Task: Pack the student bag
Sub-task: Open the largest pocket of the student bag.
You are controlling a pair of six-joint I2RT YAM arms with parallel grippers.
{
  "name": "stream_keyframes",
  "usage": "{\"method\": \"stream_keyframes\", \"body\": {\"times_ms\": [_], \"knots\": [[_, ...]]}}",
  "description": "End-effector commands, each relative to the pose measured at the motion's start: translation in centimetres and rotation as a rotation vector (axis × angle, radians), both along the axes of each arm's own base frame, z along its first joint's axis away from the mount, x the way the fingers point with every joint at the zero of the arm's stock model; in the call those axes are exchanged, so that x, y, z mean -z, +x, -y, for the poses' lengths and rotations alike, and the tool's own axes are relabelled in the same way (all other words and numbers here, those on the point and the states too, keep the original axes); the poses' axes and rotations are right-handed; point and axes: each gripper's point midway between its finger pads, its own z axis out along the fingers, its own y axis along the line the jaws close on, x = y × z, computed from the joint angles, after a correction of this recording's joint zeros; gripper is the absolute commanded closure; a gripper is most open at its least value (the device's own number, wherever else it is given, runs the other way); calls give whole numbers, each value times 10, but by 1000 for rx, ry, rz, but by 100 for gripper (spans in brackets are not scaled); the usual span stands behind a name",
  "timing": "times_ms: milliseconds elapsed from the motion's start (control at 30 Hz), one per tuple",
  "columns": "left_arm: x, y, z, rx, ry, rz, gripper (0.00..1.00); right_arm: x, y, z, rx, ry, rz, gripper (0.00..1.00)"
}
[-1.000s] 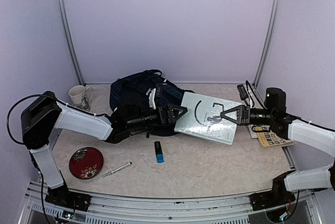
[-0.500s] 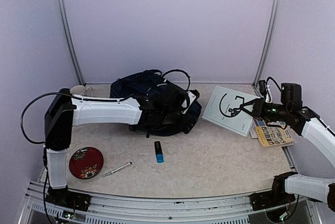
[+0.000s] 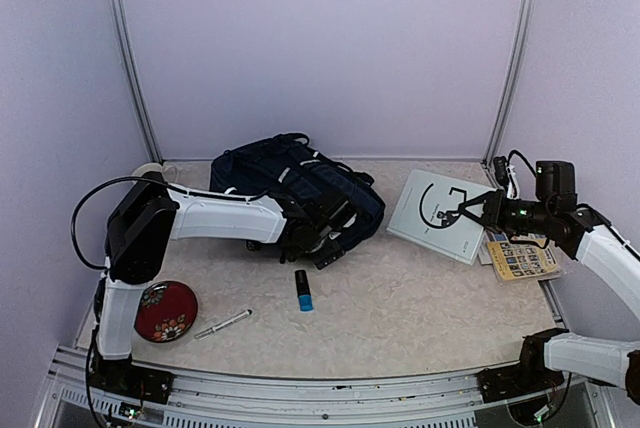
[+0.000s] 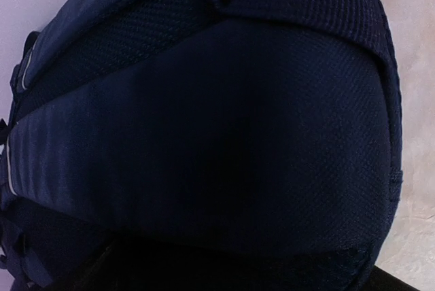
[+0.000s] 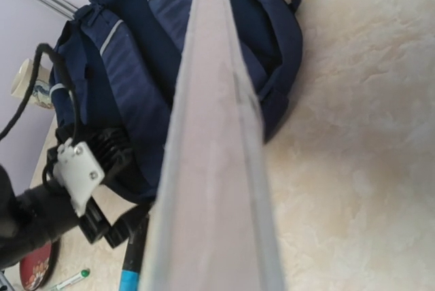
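Marbled desk (image 3: pixel 420 308), lavender walls; student bag (image 3: pixel 290 188) lies back-centre, long axis slanting left-right; left jaws spread wide against its near edge, no grip evident; right jaws pinch white book (image 3: pixel 440 213), bag well to their left.

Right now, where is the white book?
Top view, right side: the book is held in the right gripper, between the bag and a yellow booklet.

The navy-blue fabric backpack (image 3: pixel 300 183) has pale stripe trim; the white flat book (image 3: pixel 425 220) bears a black curved mark; the dark-red round dish (image 3: pixel 164 310) is flower-patterned; the table (image 3: pixel 400 318) is mottled beige.
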Motion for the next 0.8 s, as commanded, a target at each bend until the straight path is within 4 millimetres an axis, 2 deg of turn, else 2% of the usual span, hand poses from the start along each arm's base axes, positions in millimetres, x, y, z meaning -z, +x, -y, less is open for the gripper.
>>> {"method": "stream_keyframes", "body": {"times_ms": [0,33,133,200,333,433,600,767], "knots": [[-28,14,-14,-23,31,87,21,-42,4,-6,-39,37,156,100],[-33,14,-10,-11,-2,89,39,-41,4,-6,-40,39,152,100],[-47,7,5,68,-103,73,67,-41,4,-6,-43,41,150,100],[-58,5,10,90,-155,89,98,-40,3,-6,-41,42,147,100],[-74,8,5,58,-187,128,100,-37,1,-7,-44,56,131,100],[-97,0,12,93,-281,121,100,-29,-2,-12,-70,86,104,100],[-157,-16,17,125,-491,160,100,-15,-8,-19,-100,148,51,100],[-213,-37,20,150,-610,253,100,-1,-22,-50,-173,291,5,100]]}}
